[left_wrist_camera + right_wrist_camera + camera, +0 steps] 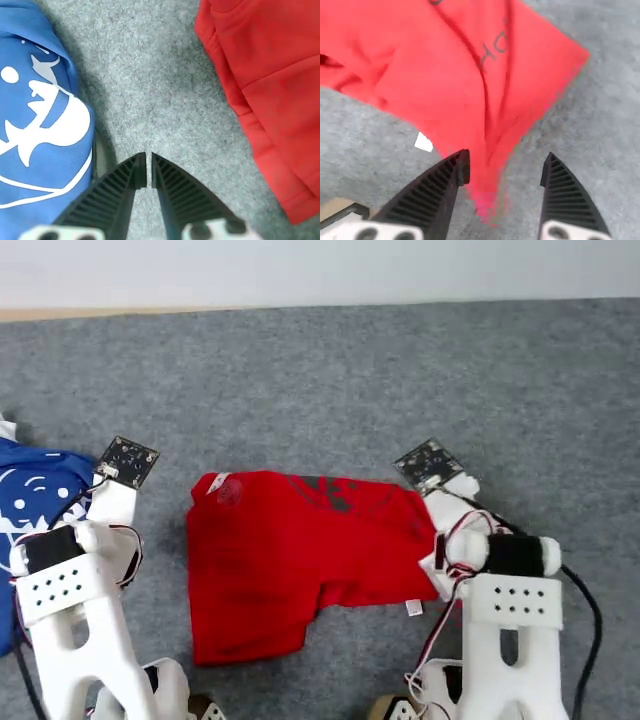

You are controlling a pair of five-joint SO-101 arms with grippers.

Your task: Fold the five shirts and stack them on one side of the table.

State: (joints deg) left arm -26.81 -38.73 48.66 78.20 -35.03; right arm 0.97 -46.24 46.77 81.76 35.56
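The right gripper (507,160) gaped wide astride the red shirt (460,75)'s 3 o'clock corner, gripping nothing; a shallow bite could slip off. The left gripper (148,156) was all but closed, empty.

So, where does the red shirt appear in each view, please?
High view: red shirt in the middle, between both arms.
Left wrist view: red shirt beside the left gripper, opposite the blue shirt.
Right wrist view: its corner inside the open right gripper.
Shared landmark: grey carpet.
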